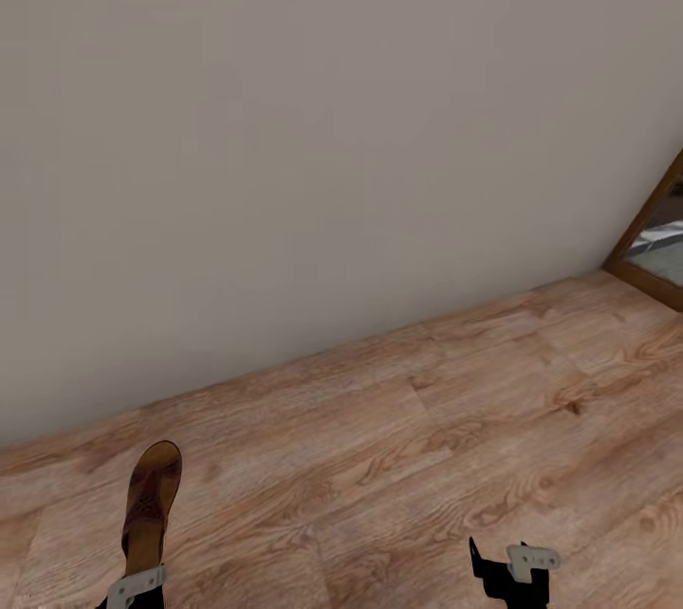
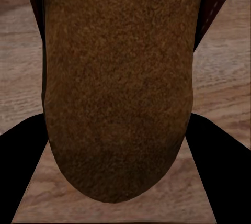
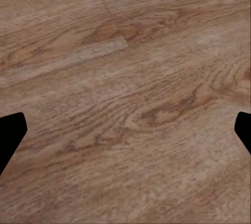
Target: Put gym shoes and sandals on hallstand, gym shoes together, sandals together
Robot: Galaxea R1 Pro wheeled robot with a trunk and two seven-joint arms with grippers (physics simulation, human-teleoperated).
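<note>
Left gripper (image 1: pixel 138 581) pinches one brown sandal (image 1: pixel 152 505) by its heel, lifted above the corridor floor (image 1: pixel 427 457). Right gripper (image 1: pixel 512 571) spread wide, carrying nothing. Looks mid-task: this sandal isn't racked yet

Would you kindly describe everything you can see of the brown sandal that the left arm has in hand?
The sandal is brown and leather-looking, with a wide patterned strap across a tan footbed and a rounded end. The head view shows it pointing away from the robot, toward the wall, held at its near end by the left gripper above the wood-grain floor. In the left wrist view its rough, suede-like brown footbed sits between the dark fingers. Nothing else touches it.
</note>
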